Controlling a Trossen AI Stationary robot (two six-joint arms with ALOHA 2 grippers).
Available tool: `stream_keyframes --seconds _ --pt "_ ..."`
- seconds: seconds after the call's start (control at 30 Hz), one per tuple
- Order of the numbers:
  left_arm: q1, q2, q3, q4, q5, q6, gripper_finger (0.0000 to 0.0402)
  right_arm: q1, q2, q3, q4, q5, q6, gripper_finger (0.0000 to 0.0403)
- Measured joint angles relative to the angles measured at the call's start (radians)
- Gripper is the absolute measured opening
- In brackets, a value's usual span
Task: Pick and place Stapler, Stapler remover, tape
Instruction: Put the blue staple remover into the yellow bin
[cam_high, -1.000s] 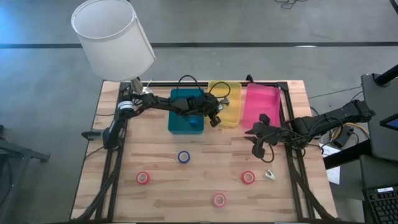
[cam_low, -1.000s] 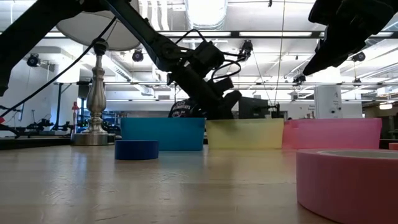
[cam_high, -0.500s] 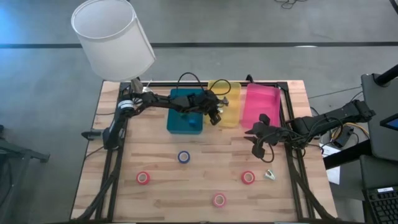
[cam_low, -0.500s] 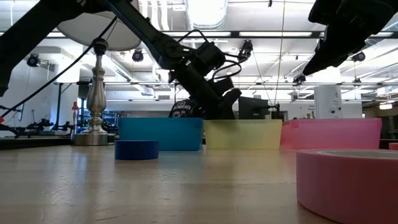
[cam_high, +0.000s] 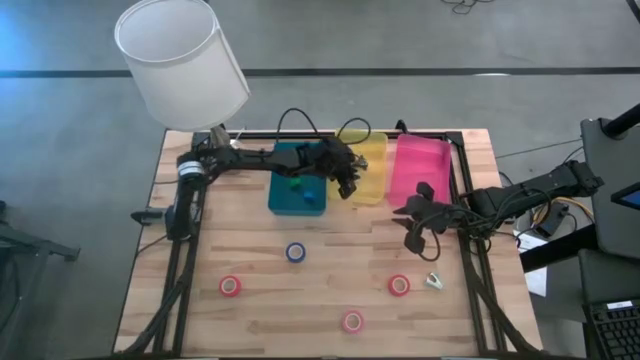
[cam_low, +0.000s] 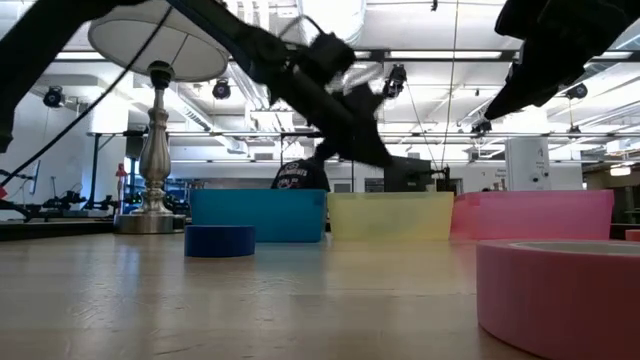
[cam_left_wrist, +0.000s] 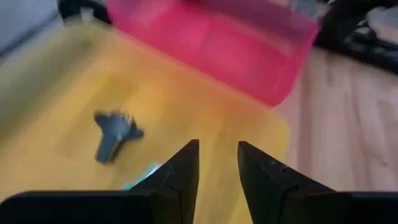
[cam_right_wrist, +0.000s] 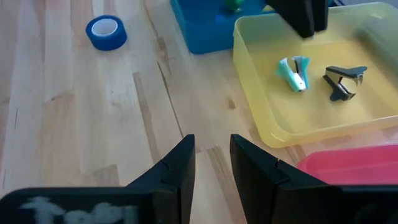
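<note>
My left gripper (cam_high: 347, 181) hangs slightly open above the yellow bin (cam_high: 362, 190), touching nothing. In that bin lie a teal staple remover (cam_right_wrist: 292, 73) and a dark staple remover (cam_left_wrist: 114, 134). Small green and blue pieces (cam_high: 297, 184) lie in the blue bin (cam_high: 280, 190); whether they are staplers I cannot tell. A blue tape roll (cam_high: 295, 252) and three red tape rolls (cam_high: 231, 286), (cam_high: 399, 285), (cam_high: 352, 321) lie flat on the table. A pale staple remover (cam_high: 434, 281) lies at the right. My right gripper (cam_high: 415, 228) waits slightly open above the table's right side.
A pink bin (cam_high: 422, 170) stands to the right of the yellow one. A lamp with a white shade (cam_high: 180, 60) stands at the far left corner, its metal stem (cam_low: 152, 150) left of the blue bin. Bare wood lies between the rolls.
My left gripper has risen out of the yellow bin and now hangs well above its rim, tipped a little more toward level. My right arm has kept still, and the rolls have not moved.
</note>
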Motion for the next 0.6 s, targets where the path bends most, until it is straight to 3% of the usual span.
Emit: stream_keyframes --seconds 0.27,0.6 --pt "-0.108 -0.169 -0.080 0.000 -0.014 0.164 0.0113 -0.002 0.078 -0.002 0.132 0.045 -0.051 0.0096" --pt "-0.267 -0.349 -0.347 0.055 -0.103 0.178 0.0113 0.001 0.216 0.000 0.154 0.018 0.019 0.0129"
